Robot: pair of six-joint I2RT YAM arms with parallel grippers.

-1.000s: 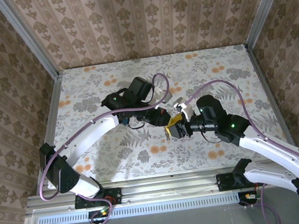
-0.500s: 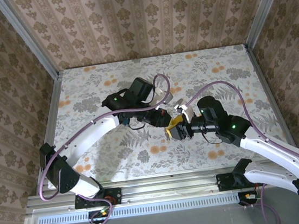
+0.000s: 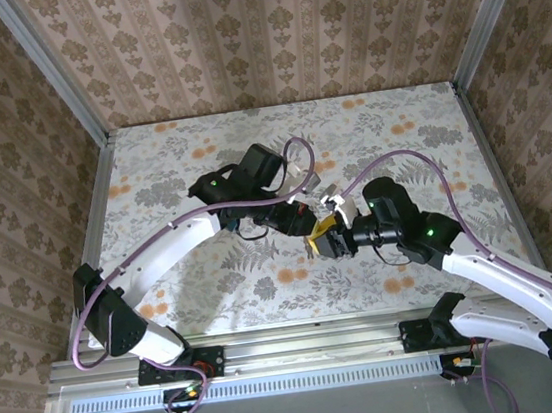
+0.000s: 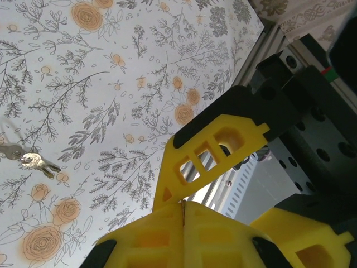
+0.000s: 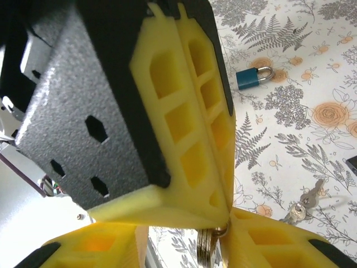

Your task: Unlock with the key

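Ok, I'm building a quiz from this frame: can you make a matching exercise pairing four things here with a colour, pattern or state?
Things:
1 padlock
2 left gripper
3 loose keys
4 tablecloth

Descriptions:
A floral print
B shut
C blue body
D silvery metal

Pairs: 1-C, 2-B, 3-D, 4-A

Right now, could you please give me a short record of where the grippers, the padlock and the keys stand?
left gripper: shut, pinching a key ring at its tips
right gripper: open, one finger on either side of the left gripper's tips
key ring: hangs just below those tips
padlock: blue, shackle looks closed, alone on the table, apart from both grippers
loose keys: seen against the table; lying or hanging, cannot tell
task state: no key at the padlock yet
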